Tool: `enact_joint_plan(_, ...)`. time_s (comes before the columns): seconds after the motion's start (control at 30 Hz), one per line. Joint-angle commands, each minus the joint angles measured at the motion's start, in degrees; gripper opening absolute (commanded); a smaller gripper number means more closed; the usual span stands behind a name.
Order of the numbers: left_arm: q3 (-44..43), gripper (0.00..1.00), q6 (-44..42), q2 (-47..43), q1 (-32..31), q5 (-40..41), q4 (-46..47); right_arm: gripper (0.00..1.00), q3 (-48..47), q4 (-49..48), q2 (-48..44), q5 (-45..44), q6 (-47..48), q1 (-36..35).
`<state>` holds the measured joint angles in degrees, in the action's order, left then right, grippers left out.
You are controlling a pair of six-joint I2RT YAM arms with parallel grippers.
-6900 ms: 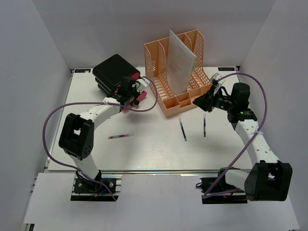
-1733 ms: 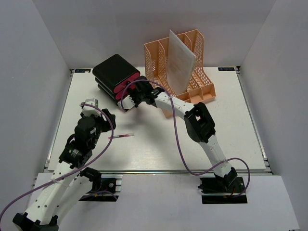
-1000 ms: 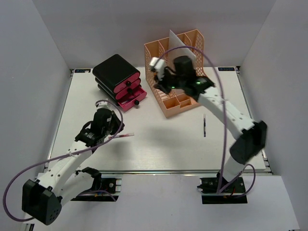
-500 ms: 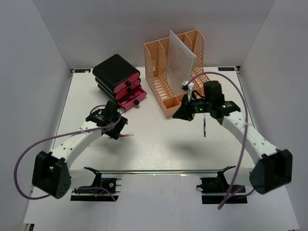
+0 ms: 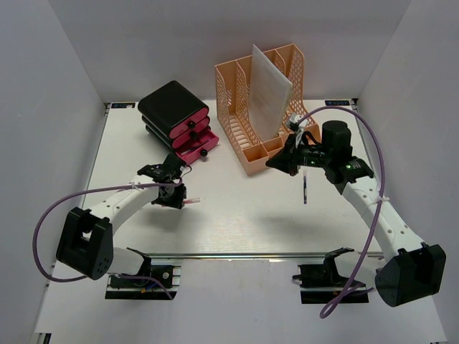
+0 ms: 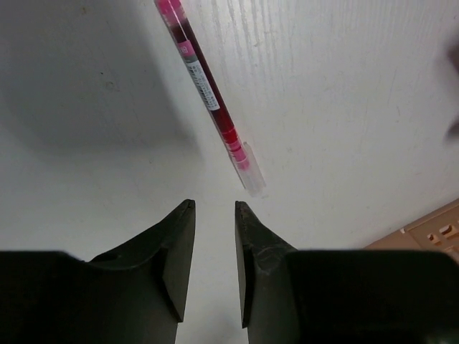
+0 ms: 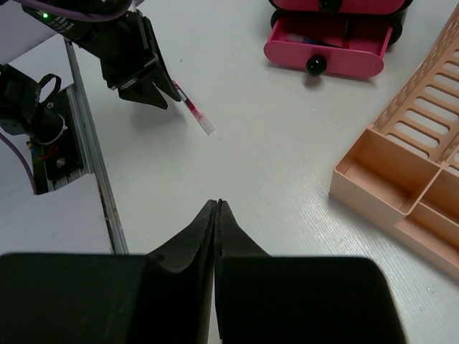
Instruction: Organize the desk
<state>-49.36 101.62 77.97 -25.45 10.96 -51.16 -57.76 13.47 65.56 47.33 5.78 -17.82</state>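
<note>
Jaws of the left gripper [image 6: 214, 208] stand a narrow gap apart with nothing between them, low over the desk [image 5: 237, 222] on the near side of the pink drawer unit [image 5: 179, 125]. Pink pen [image 6: 208, 93] lies flat just ahead of the fingertips. Its long axis slants away to the left and its clear end is nearest, slightly toward the right finger. Left arm is far nearer. Right gripper [image 7: 216, 204] is pinched closed and empty, well right of the drawer unit. Next move probably needs a short advance before closing across the barrel.
</note>
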Motion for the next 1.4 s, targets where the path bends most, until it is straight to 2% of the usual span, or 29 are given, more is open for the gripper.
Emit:
enact_joint_plan(0.0, -1.96, 0.39, 4.55, 1.47, 0.23, 2.04, -2.01, 0.00, 0.28, -2.75, -1.57, 1.54, -0.60, 0.60)
enact_joint_plan(0.5, -6.97, 0.52, 5.87, 10.88, 2.51, 2.75, -0.70, 0.00, 0.72, -3.02, -2.01, 1.98, -0.07, 2.71)
enact_joint_plan(1.0, -4.43, 0.52, 5.69, 13.78, 4.62, 1.69, 0.44, 0.00, 1.07, -3.37, -2.45, 2.33, -0.07, 4.38)
enact_joint_plan(1.37, -3.20, 0.46, 4.99, 16.59, 6.20, 0.20, 1.14, 0.00, 1.16, -3.63, -2.98, 2.68, -0.16, 5.61)
